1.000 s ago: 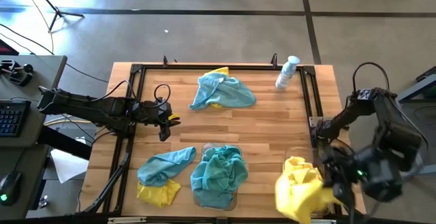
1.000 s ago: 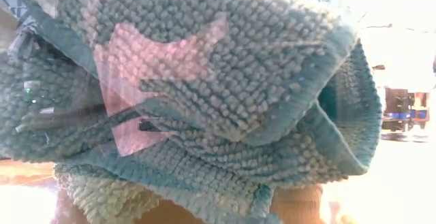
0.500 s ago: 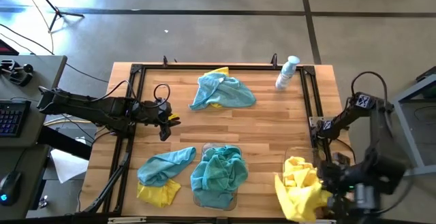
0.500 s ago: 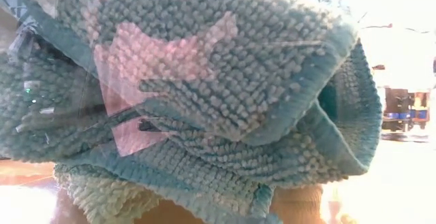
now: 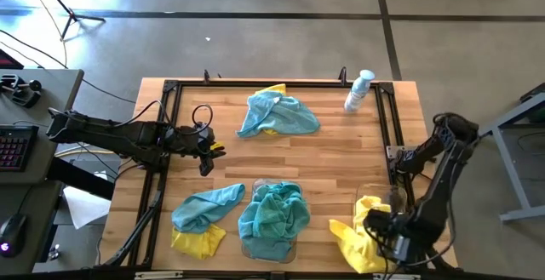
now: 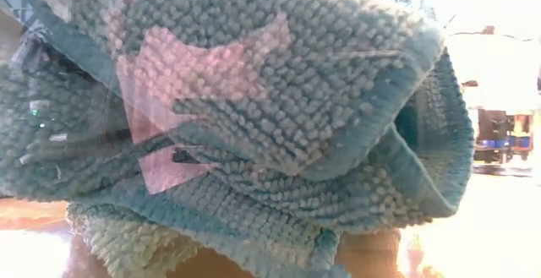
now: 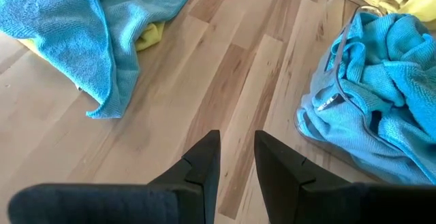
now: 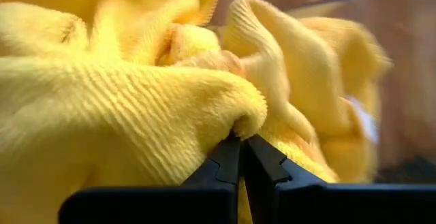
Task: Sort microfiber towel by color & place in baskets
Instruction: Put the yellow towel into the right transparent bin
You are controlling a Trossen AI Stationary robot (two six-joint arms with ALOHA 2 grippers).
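Observation:
In the high view a clear basket (image 5: 272, 222) at the near edge is heaped with teal towels (image 5: 274, 210); they fill the low view (image 6: 254, 117). A second clear basket (image 5: 376, 202) stands near the right corner, with the yellow towel (image 5: 356, 236) bunched at and beside it. My right gripper (image 5: 385, 229) is shut on that towel. A teal towel lies over a yellow one (image 5: 278, 111) at the far side. Another teal and yellow pair (image 5: 199, 219) lies near left. My left gripper (image 5: 207, 154) hovers narrowly open over bare wood at the left. My right gripper pinches a fold of the yellow towel (image 8: 238, 112) between its two fingertips (image 8: 228, 152). How many layers it has cannot be told. The rest of the cloth bunches around and beyond the fingers, low at the right basket.
A white and blue spray bottle (image 5: 359, 90) stands at the far right corner. A dark metal frame (image 5: 170, 88) runs along the table's sides. Bare wood (image 5: 341, 157) lies between the far towel pile and the baskets. A desk with a keyboard (image 5: 13, 148) stands beside the table's left.
My right gripper has gone down and toward the table's left, staying shut on the yellow towel. The towel, held high a second ago, now sits low at the right basket, with part spread to its left. The left arm has kept still.

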